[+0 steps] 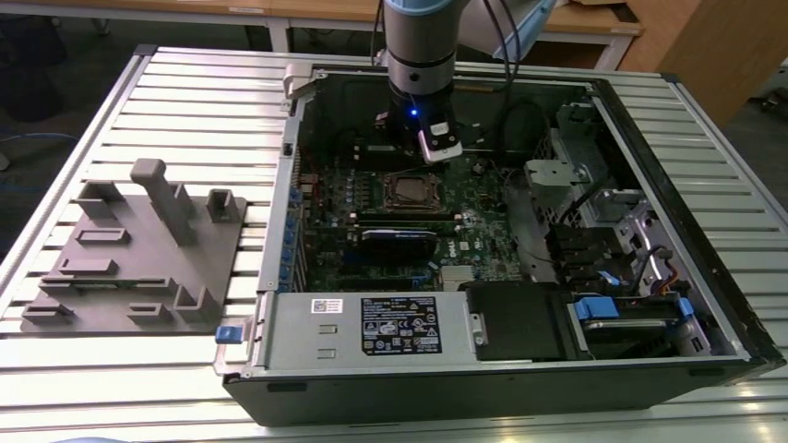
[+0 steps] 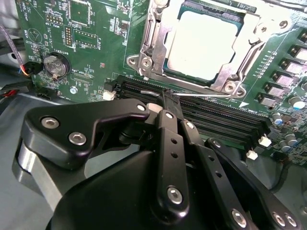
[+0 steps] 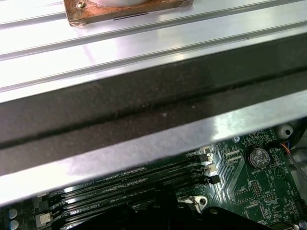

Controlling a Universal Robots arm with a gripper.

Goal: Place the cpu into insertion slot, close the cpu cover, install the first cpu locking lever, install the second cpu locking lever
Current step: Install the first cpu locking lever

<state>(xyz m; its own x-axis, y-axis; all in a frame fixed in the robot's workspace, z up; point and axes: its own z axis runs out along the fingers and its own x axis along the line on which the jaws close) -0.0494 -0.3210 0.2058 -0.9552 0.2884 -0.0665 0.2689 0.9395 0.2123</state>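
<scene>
cpu [image 2: 204,43]: seated flat in the insertion slot [image 1: 388,194], near the motherboard's [image 2: 96,28] middle.
cpu cover [image 2: 149,45]: down over the chip, whose silver top shows through the window.
locking lever [image 2: 211,96]: thin rod along the socket edge beside the memory slots [image 2: 216,120].
gripper [image 2: 166,98]: fingers drawn together, tips at the lever (whether they pinch it, cannot tell).
computer case [image 1: 689,185]: open on the slatted worktop [image 1: 185,92].

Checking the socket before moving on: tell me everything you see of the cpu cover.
The cpu cover is a thin silvery metal frame with a square window. It lies flat, closed over the cpu, whose grey top shows through the window. Screw heads sit at its corners. A thin wire lever runs along its edge by the memory slots, with the claw beside it.
</scene>
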